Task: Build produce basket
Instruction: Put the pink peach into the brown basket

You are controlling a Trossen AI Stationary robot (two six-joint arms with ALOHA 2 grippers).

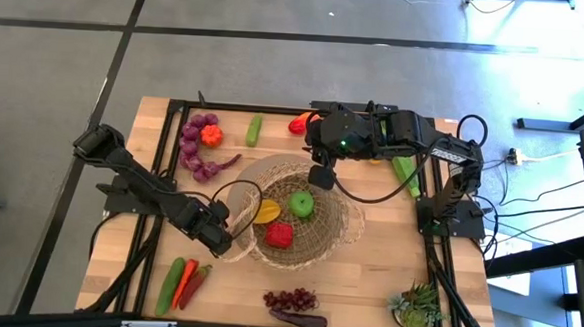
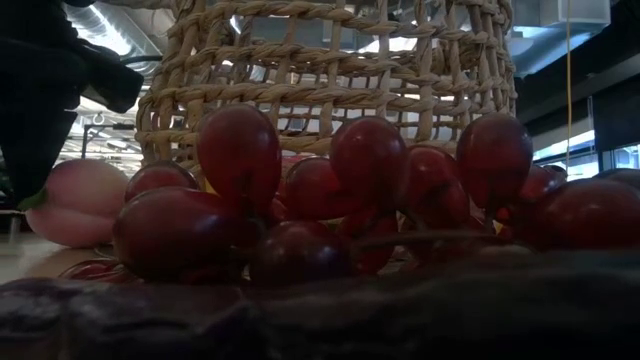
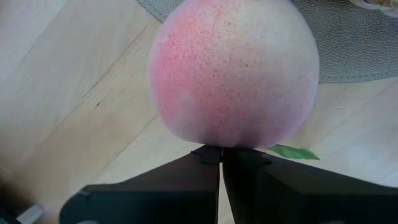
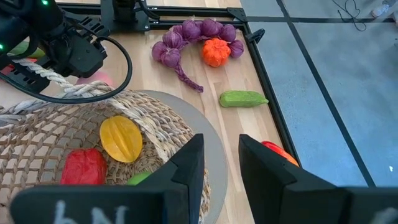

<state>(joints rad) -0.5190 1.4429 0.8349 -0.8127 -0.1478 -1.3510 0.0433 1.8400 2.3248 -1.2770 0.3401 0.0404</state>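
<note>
The tan wicker basket sits on a round grey mat at the table's middle and holds a yellow piece, a red pepper and a green fruit. My left gripper is shut, low at the basket's near-left rim, its tips at a pink peach that rests on the table beside the mat. In the low view the peach lies left of the basket. My right gripper is open, above the basket's far rim, touching nothing. My left gripper has its shut fingertips right at the peach's side, just above the table and beside its green leaf. Whether the tips touch the peach, I cannot tell.
Purple bulbs, an orange piece, a cucumber and a red pepper lie along the far edge. Chillies and a green pod, grapes and a spiky potted plant line the near edge.
</note>
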